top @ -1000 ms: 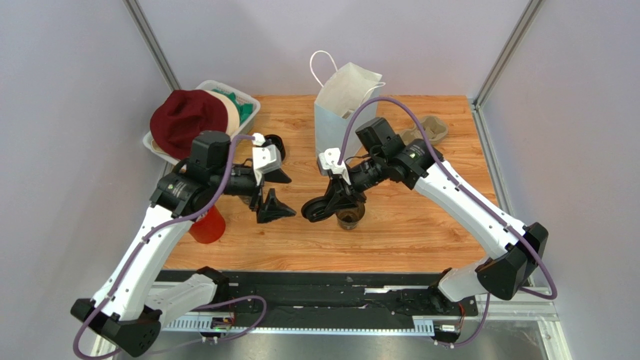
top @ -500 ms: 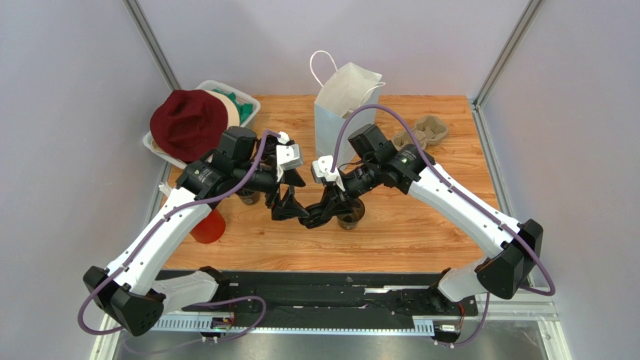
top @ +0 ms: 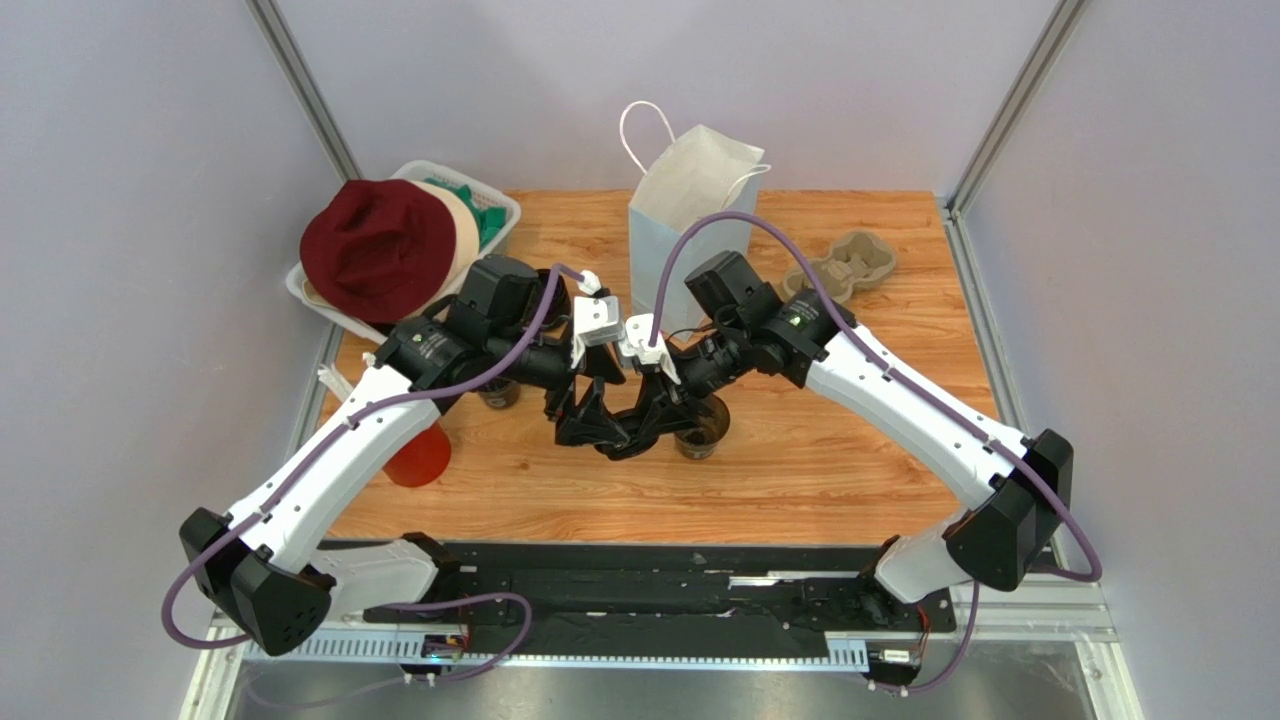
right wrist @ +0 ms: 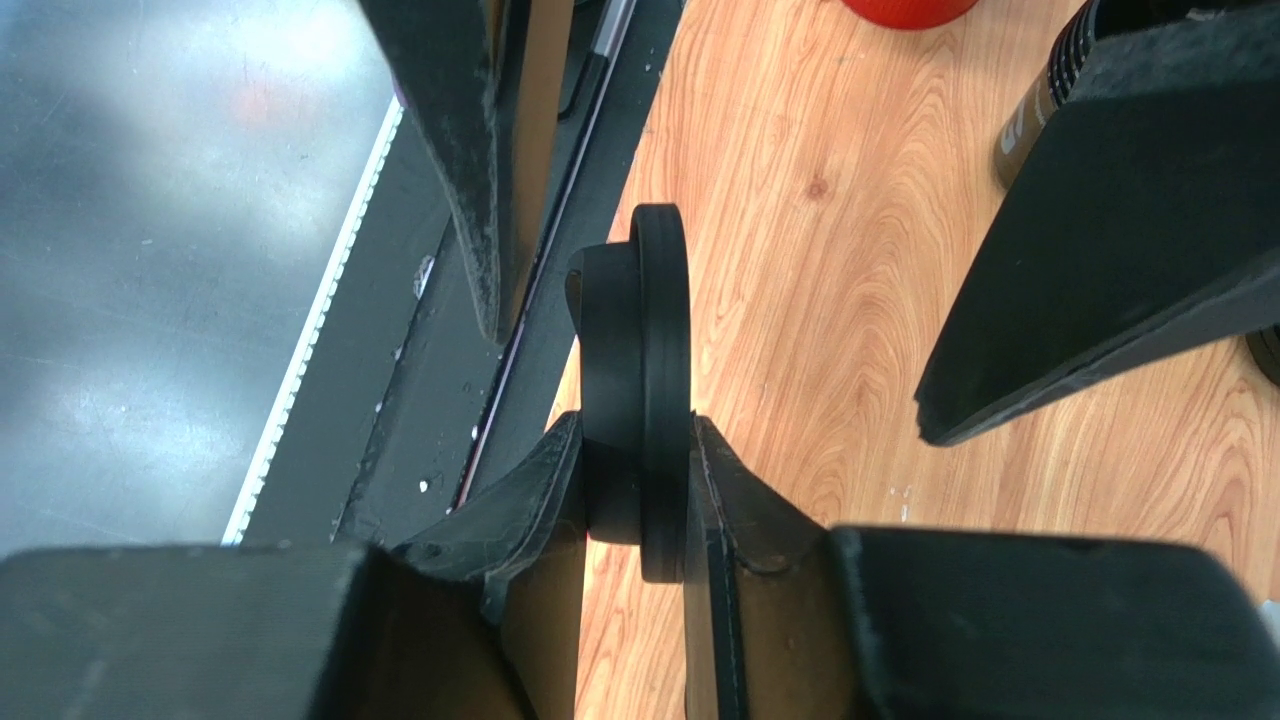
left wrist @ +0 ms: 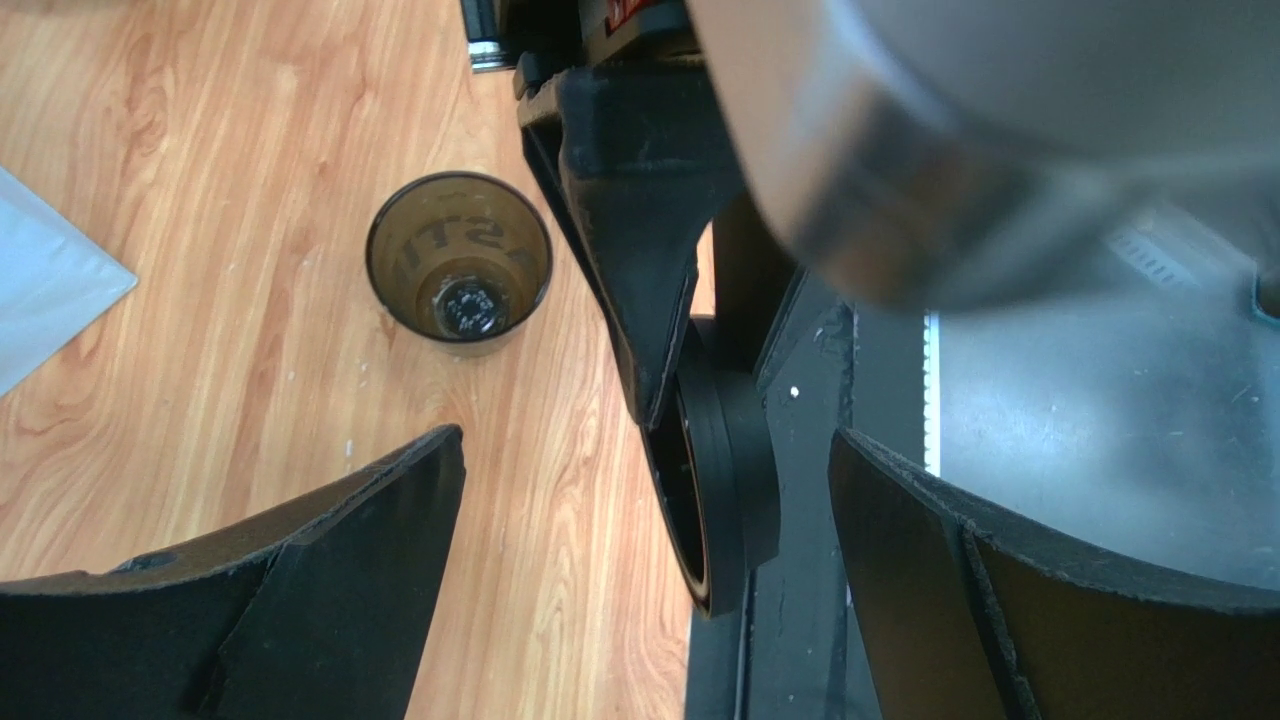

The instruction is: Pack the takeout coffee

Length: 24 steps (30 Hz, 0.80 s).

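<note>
The takeout coffee cup, dark with a brownish inside, stands open and upright on the wooden table; it also shows in the left wrist view. My right gripper is shut on a black round lid, held on edge just left of the cup. My left gripper is open, its two fingers standing either side of that lid without touching it. In the right wrist view my right gripper pinches the lid's lower edge. The pale-blue paper bag stands open behind.
A red cup stands at the left near the front edge. Another dark cup sits under the left arm. A grey pulp cup tray lies right of the bag. A white bin with a maroon hat is at the back left.
My left arm has swung right and brought its open jaws around the lid held by my right gripper. My right gripper barely moved. The cup has not moved.
</note>
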Available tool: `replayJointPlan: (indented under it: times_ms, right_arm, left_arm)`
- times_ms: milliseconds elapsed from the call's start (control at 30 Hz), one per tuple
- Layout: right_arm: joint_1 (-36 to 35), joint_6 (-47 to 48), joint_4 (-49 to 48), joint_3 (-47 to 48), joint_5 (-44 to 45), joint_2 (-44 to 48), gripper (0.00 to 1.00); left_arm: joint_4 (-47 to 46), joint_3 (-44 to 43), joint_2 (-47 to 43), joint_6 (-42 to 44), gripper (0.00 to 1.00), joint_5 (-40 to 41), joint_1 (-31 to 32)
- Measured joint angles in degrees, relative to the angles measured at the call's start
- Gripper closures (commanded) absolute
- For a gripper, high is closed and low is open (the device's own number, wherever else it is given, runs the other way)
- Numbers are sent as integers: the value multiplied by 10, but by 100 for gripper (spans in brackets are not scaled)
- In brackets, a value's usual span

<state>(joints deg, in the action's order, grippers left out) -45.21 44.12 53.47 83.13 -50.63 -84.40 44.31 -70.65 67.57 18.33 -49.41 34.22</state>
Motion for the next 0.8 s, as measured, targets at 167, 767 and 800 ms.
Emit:
replayJointPlan:
  times_ms: [167, 767, 800]
  right_arm:
    - [-1, -2, 3, 4, 6, 0, 89]
    - [-3, -4, -6, -3, 22, 8, 89]
    - [-3, -4, -6, -3, 22, 10, 89]
  left_arm:
    - [-3, 0, 5, 0, 4, -2, 5]
    - [-10, 1, -9, 0, 2, 45, 15]
    - [-10, 2, -11, 0, 2, 47, 17]
